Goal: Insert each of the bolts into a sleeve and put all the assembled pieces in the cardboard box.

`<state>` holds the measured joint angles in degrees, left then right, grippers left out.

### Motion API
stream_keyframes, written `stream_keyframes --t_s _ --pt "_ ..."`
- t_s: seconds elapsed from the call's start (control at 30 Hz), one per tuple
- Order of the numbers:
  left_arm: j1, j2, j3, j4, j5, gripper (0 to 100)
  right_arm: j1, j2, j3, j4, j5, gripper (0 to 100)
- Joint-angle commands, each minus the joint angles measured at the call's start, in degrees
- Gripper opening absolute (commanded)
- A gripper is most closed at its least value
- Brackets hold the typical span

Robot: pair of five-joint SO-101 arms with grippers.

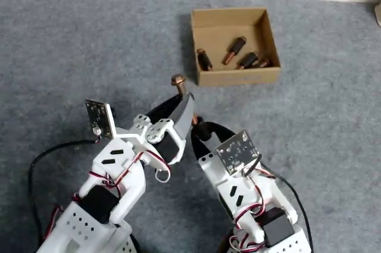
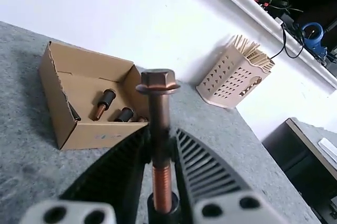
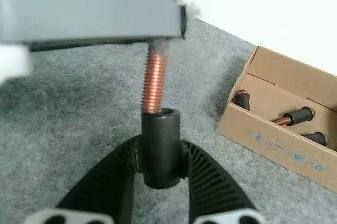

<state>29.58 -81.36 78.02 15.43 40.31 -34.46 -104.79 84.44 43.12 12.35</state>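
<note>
Mating the bolt to a sleeve in mid-air; the insertion step is in hand. The left end effector [image 2: 160, 145] pinches the copper bolt [image 2: 158, 105] on its shank, with the hex head free above the fingers and the threaded end pointing down past them. The right end effector [image 3: 160, 162] is clamped on the black sleeve [image 3: 160, 129] around its lower body, bore mouth facing up.

In the right wrist view the thread tip sits right at the sleeve mouth. It is either touching the rim or barely started inside; I cannot tell the depth. The bolt looks close to in line with the bore, maybe slightly off-centre.

Judgement on the next move: close the two end effectors toward each other along the bolt axis, keeping both parts coaxial, until the shank slides in and the head seats. The thread may catch on the rim if tilted. After that, one side lets go and the other carries the piece over.

The cardboard box [image 1: 238, 78] stands on the grey worktop [image 1: 71, 44], open side up, beyond both end effectors and apart from them. Assembled pieces [image 1: 234, 50] lie inside. I count about four, one partly hidden by the front wall, so the task looks well along, with this piece not yet joined.
</note>
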Motion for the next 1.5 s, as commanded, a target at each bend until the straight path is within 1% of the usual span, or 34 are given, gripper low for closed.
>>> stream_keyframes --t_s 0.0,0.07,0.13,0.23,0.33,0.53,0.77,0.97,1.03,1.13,1.3,1.47 --pt "-0.13 -0.57 -0.22 -1.14 0.00 1 -1.27 -0.66 -2.59 -1.36 -2.20 0.5" --pt "-0.13 -0.57 -0.22 -1.14 0.18 1 -1.63 -0.66 -2.24 -1.63 -3.87 0.5" --pt "-0.13 -0.57 -0.13 -1.14 0.44 1 -1.63 -0.66 -2.42 -1.63 -1.58 0.5" --pt "-0.57 -0.57 0.57 -1.23 4.31 1 -1.54 -0.66 -2.51 -1.19 -0.62 0.5" --pt "-1.27 -0.57 0.84 -1.23 6.51 1 -1.54 -0.66 -2.51 0.66 -0.62 0.5" --pt "-1.27 -0.66 1.01 -0.97 6.68 1 -1.45 -0.66 -2.51 0.84 -0.44 0.5" --pt "1.19 -0.66 2.33 -1.14 6.51 1 3.12 -0.66 -2.24 0.57 -0.35 0.5" --pt "1.27 -0.66 3.21 -0.88 6.33 1 3.12 -0.66 -2.07 0.57 -0.09 0.5" --pt "1.27 -0.66 3.21 -0.88 5.36 1 3.12 -0.66 -2.07 0.57 0.70 0.5" --pt "2.59 -0.66 4.79 -0.62 4.48 1 3.03 -0.66 -1.98 0.66 4.31 0.5" --pt "5.41 -0.92 8.31 -0.18 3.43 1 4.88 -0.57 -0.40 0.57 4.66 0.5" --pt "5.93 -1.19 8.31 -0.35 -5.71 1 4.88 -0.57 -0.13 0.48 4.57 0.5"
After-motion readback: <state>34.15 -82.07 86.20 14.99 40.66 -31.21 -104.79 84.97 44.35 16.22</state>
